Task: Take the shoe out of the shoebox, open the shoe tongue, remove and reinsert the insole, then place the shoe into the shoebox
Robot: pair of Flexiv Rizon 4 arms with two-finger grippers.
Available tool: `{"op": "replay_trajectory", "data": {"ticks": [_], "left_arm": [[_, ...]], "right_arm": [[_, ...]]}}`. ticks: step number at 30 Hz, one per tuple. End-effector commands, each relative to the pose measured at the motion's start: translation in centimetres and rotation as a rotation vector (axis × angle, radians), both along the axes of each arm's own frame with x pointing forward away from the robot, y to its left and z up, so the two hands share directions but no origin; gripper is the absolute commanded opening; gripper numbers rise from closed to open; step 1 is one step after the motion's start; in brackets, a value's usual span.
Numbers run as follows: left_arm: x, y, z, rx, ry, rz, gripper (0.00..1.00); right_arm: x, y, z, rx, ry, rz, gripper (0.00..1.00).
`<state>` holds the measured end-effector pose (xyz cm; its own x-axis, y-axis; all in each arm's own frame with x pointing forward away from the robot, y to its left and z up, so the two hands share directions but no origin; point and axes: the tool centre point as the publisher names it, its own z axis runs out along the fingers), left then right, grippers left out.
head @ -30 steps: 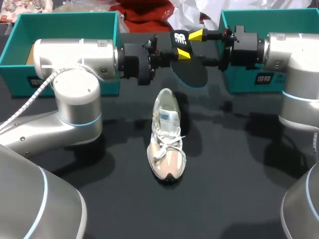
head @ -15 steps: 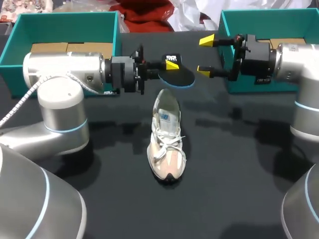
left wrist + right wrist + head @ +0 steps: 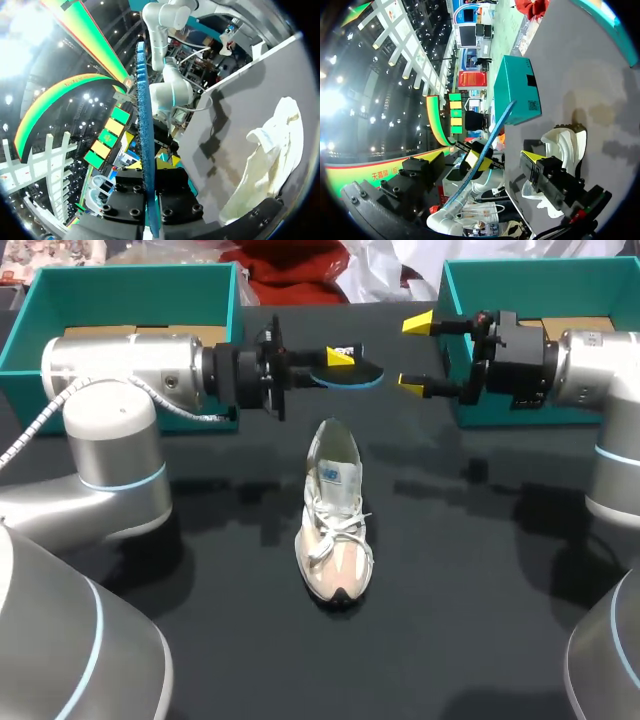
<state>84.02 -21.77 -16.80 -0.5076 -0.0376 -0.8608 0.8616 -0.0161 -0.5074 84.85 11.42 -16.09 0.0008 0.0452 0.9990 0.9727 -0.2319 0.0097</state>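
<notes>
The white and pink shoe (image 3: 335, 525) stands on the black table (image 3: 470, 620), its heel end toward the back. Above and behind its heel my left gripper (image 3: 338, 362) is shut on the dark insole with a blue underside (image 3: 355, 373), held nearly level. In the left wrist view the insole (image 3: 146, 150) runs edge-on out from between the fingers, with the shoe (image 3: 270, 155) off to one side. My right gripper (image 3: 415, 353) stands open, a short way right of the insole's free end and apart from it. From the right wrist the insole (image 3: 492, 140) shows edge-on ahead, the shoe (image 3: 565, 142) beyond.
One teal shoebox (image 3: 130, 280) sits at the back left behind my left arm. A second teal box (image 3: 470, 285) sits at the back right behind my right gripper. White paper and red cloth lie behind the boxes.
The right gripper has let go of the insole, opened wide and drawn back to the right. The left arm kept the insole, turned it nearly level and shifted it slightly back.
</notes>
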Motion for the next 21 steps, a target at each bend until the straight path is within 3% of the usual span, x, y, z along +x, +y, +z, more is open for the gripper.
{"op": "replay_trajectory", "data": {"ticks": [1,2,3,14,21], "left_arm": [[1.0,1.0,0.6,-0.349,0.852,-0.256,0.00],[1.1,1.3,1.1,-0.321,0.864,-0.241,0.00],[0.6,1.5,1.8,-0.228,0.721,-0.168,0.00],[0.6,1.5,1.8,-0.228,0.721,-0.168,0.00],[1.8,0.4,3.7,-0.317,1.078,-0.045,0.00]], "right_arm": [[-0.1,0.1,0.0,-0.002,0.001,-0.002,1.00],[-0.1,0.1,0.0,-0.002,0.001,-0.002,1.00],[-0.1,0.1,0.0,-0.002,0.001,-0.002,1.00],[-0.1,0.1,0.0,-0.002,0.001,-0.002,1.00],[-0.1,0.1,0.0,-0.002,0.001,-0.002,1.00]]}}
